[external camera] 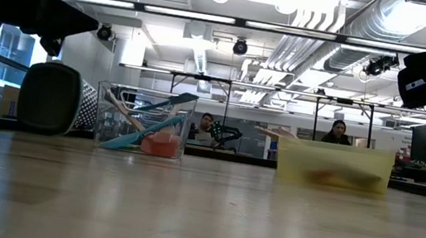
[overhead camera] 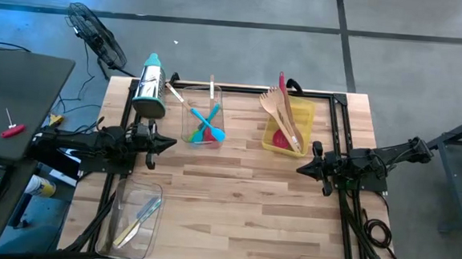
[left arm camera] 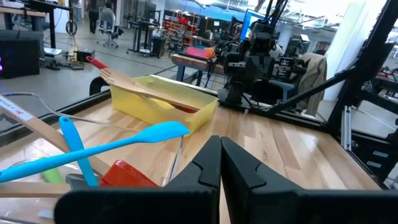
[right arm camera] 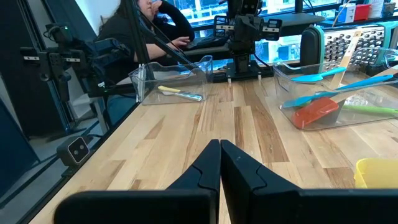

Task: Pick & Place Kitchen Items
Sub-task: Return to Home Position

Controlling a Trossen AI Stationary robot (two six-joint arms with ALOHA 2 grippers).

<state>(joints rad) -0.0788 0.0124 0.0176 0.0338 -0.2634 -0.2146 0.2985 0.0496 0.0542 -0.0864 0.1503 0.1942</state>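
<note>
A clear bin [overhead camera: 203, 121] at the table's far middle holds blue spatulas [left arm camera: 118, 144], a red one [overhead camera: 202, 133] and wooden-handled utensils. A yellow bin [overhead camera: 289, 127] at the far right holds wooden forks and spoons [overhead camera: 282, 112] and a red spatula. A third clear bin [overhead camera: 138, 219] at the near left holds a pale utensil [right arm camera: 180, 93]. My left gripper [overhead camera: 168, 144] hovers shut at the left edge, pointing right. My right gripper [overhead camera: 302, 169] hovers shut at the right edge, pointing left. Both are clear of every item.
A steel box grater with a teal top [overhead camera: 150, 87] lies at the far left by the clear bin. The bare wooden tabletop [overhead camera: 234, 202] spreads between the arms and toward the near edge. People sit beyond the table in the room.
</note>
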